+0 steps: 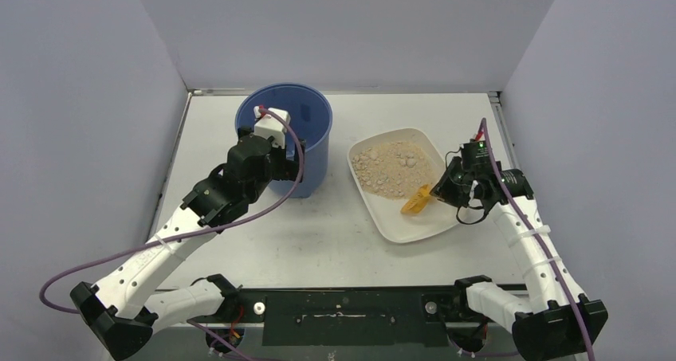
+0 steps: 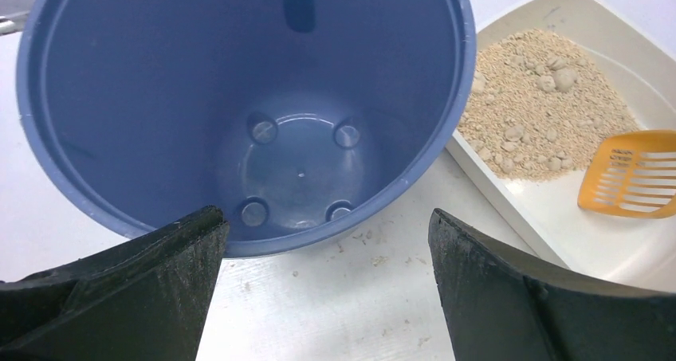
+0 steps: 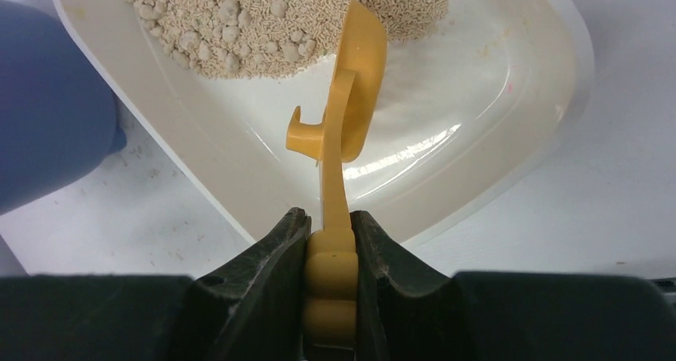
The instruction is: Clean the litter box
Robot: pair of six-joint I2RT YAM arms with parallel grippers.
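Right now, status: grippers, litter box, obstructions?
Left gripper open at empty blue bucket. Right gripper shut on yellow scoop, over litter box. Clumps unscooped. Nothing blocking.

Left wrist cam: the bucket (image 2: 159,98) loses its far rim off the top edge, the tray (image 2: 550,217) gets chopped by the right edge, and the scoop (image 2: 630,174) loses its handle there. My left fingers (image 2: 143,289) are cut off at the bottom too. From the top cam my own wrist covers those fingers, and my arm blocks part of the bucket's near wall. Right wrist cam: the bucket's just a blurry blue blob at the left edge, the litter (image 3: 271,18) pile is cut at the top, the scoop's handle end is buried between my right fingers (image 3: 263,273), and it's edge-on so I can't make out any slots.
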